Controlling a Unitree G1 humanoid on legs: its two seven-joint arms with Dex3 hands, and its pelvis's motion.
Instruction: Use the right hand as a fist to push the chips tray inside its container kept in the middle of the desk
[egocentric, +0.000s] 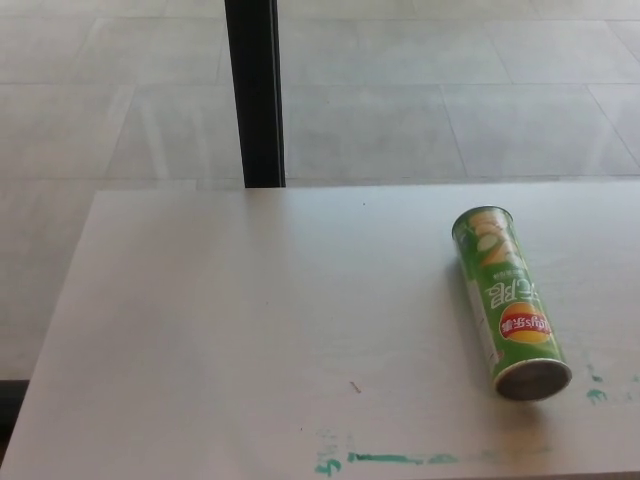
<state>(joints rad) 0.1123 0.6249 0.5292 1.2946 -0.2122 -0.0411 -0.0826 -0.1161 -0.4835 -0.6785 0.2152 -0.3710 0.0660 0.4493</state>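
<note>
Item: chips can (505, 300), green, cylindrical, lying on its side on the right part of the desk (250, 330), not at its middle. Long axis runs from the far end, which points away from the camera, to the near end at the front right.

Near end (533, 379): a round, dark grey face inside a pale rim. No tray is seen sticking out of it. Whether this face is the pushed-in tray, a lid or the can's base cannot be told.

Task status, as a judgement: nothing protrudes, so the push appears finished, with little or nothing left to do. If a tray exists elsewhere, it is not in view.

Hands: neither the right nor the left shows in the picture, so nothing can be said of how open they are or whether they hold anything. The can lies free, touched by nothing.

Label: a red and yellow round logo (526, 327) near the front end, in the style of a well-known crisp brand. White characters beside it read upside down from here and cannot be made out. Pale round picture at the far end.

Surroundings: green paint smears (395, 459) along the desk's front edge and beside the can; a black post (254, 95) behind the desk; pale tiled floor (450, 90).
</note>
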